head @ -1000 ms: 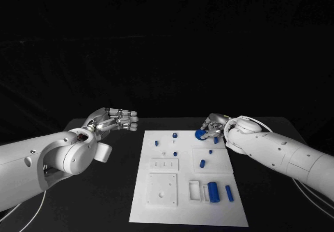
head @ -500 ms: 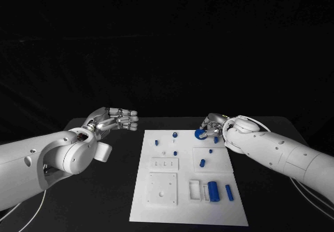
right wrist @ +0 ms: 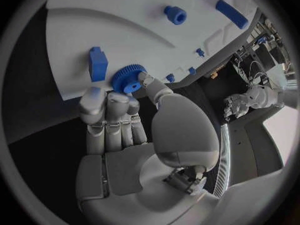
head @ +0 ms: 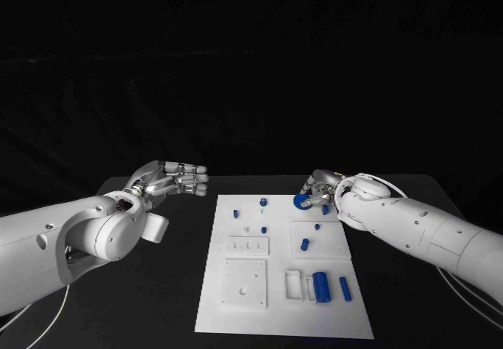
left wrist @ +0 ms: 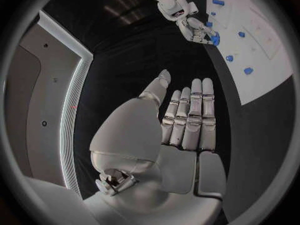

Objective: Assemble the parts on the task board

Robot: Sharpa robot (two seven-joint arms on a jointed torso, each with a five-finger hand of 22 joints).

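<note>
Nothing has moved since the earlier frame. Left hand hovers with straight fingers, holding nothing, left of the task board. Right hand pinches a blue gear over the board's far right corner; the right wrist view reveals its teeth.

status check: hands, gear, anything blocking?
Right hand pinches blue gear over far right corner of task board. Left hand open, off the board's left side. Nothing blocking.

Dim scene, bg near black; overhead light makes task board glow bright, slight glare. Wrist views w/ heavy fisheye bend, edges vignetted.
</note>
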